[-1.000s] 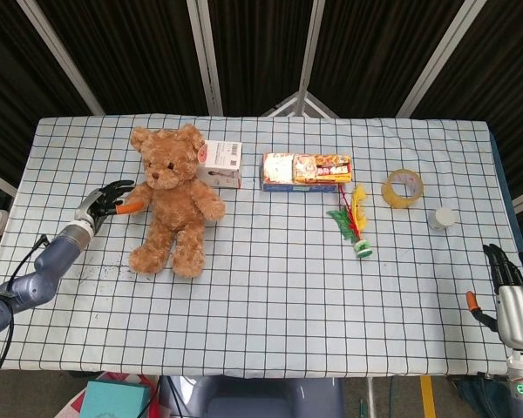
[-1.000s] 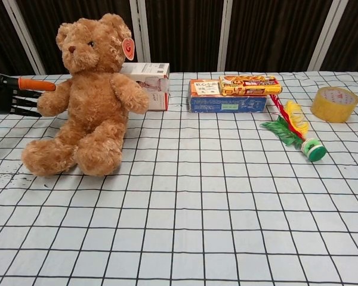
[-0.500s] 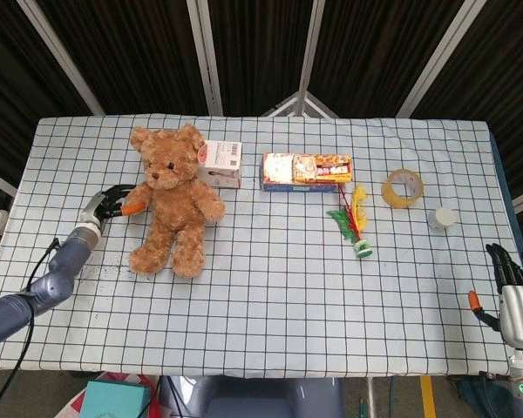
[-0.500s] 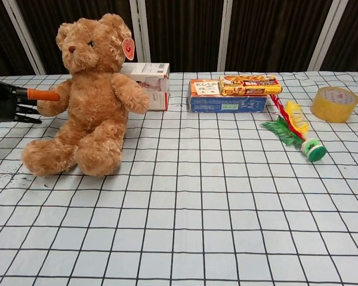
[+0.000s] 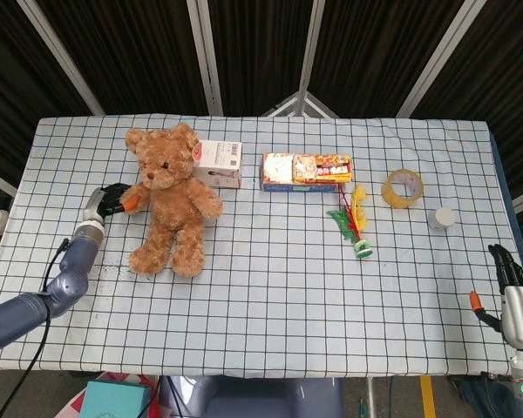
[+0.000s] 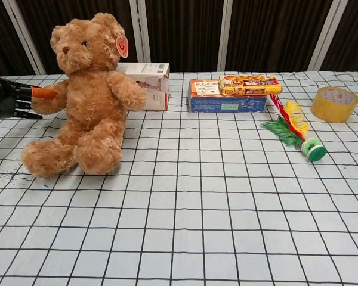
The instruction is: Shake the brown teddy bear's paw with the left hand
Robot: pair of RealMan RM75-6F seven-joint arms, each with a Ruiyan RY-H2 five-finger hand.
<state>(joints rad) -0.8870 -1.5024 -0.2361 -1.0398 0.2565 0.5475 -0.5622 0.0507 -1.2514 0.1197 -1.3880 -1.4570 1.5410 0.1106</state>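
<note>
The brown teddy bear (image 5: 170, 205) sits on the checked table at the left, leaning a little toward my left side. My left hand (image 5: 112, 199) grips its outstretched paw (image 5: 132, 198), the orange thumb tip lying over the fur. In the chest view the bear (image 6: 89, 101) fills the left side, and my left hand (image 6: 12, 98) wraps the paw (image 6: 45, 102) from the left edge. My right hand (image 5: 516, 296) hangs off the table's right front corner, fingers straight and holding nothing.
A white box (image 5: 220, 161) stands right behind the bear. Snack boxes (image 5: 305, 171) lie mid-table, with a feathered shuttlecock (image 5: 356, 222), a yellow tape roll (image 5: 403, 188) and a small white cap (image 5: 442, 218) to the right.
My left hand has closed its spread fingers on the bear's paw and pulled it. The bear has tipped and shifted slightly toward my left. The right hand has stayed put.
</note>
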